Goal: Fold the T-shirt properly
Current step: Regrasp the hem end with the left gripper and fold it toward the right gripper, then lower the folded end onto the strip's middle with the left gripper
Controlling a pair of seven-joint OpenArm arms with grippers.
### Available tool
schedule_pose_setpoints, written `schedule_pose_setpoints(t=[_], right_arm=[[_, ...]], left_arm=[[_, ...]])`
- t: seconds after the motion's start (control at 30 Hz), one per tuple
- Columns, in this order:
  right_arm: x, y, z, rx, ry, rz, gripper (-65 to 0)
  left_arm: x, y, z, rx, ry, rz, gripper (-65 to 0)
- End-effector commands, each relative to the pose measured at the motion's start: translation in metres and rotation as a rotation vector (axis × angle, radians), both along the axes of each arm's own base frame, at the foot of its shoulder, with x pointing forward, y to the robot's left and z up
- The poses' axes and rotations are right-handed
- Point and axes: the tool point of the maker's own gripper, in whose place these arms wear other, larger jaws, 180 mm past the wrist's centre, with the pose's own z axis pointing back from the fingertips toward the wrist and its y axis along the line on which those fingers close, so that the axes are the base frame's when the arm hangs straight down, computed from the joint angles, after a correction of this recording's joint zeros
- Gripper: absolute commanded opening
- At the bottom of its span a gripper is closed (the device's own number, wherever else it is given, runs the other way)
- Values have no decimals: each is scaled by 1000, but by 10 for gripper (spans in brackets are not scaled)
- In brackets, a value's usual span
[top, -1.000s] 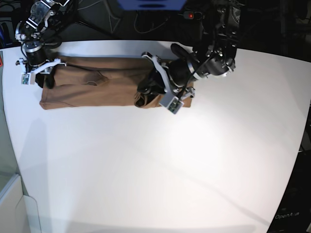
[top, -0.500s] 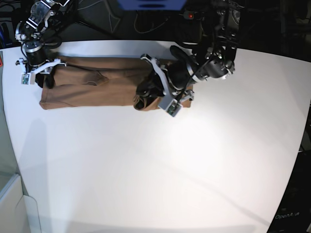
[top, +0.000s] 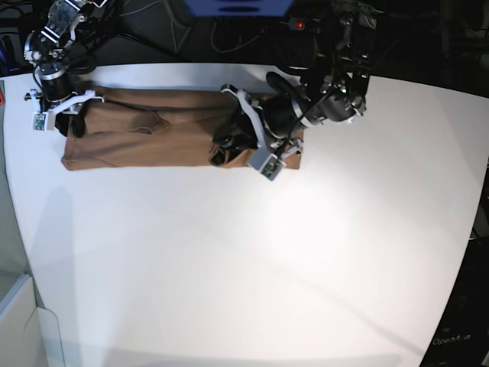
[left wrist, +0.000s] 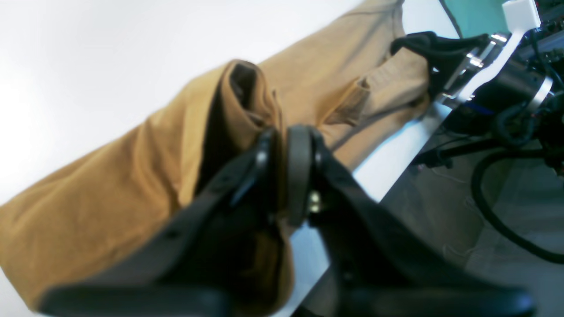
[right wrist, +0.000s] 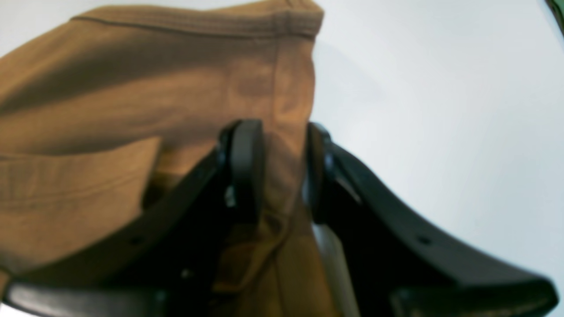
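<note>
At the twelve o'clock edge of the white table (top: 252, 260), the tan-brown T-shirt (top: 145, 130) lies as a long folded band stretching toward ten o'clock. The left gripper (left wrist: 284, 145) sits over its bunched one o'clock end, jaws slightly parted with cloth beside them; whether it grips, I cannot tell. The right gripper (right wrist: 282, 167) stands part open at the shirt's end edge at ten o'clock.

Left claw (top: 227, 145) has barely moved.

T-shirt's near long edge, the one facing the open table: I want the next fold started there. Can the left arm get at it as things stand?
Probably yes: the left gripper already sits at the T-shirt, with bare table alongside that edge.
</note>
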Motion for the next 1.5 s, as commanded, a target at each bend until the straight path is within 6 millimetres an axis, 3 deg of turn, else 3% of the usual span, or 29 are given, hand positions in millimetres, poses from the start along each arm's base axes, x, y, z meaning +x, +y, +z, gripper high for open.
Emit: schedule_pose_setpoints(t=[0.0,0.13,0.23,0.5,0.7,0.8,0.97,1.37,1.47], right_arm=[[-24,-2,-23,-30,159,16,-477],[-25,-2,-23,-30,161,16,-477],[-25,-1,-23,-29,161,17,-477],[-25,-1,-23,-29,161,17,-477],[-25,-1,-23,-29,161,17,-477],[-24,-2,-23,-29,159,17,-477],[-24,-2,-23,-29,159,17,-477],[-24,-2,-23,-31,159,17,-477],[-24,-2,-23,-31,159,17,-477]], left_arm=[[5,-5,15,-47,-40,-1,-512],[3,-6,16,-49,-44,-7,-371],[2,-6,16,-49,-43,-8,-313],[4,-1,18,-39,-53,-2,-294],[2,8,9,-5,-40,-4,-296],[1,9,-7,9,7,-3,-368],[2,12,-35,22,84,2,-641],[1,13,-42,33,102,3,-625],[9,13,-46,36,111,5,-625]])
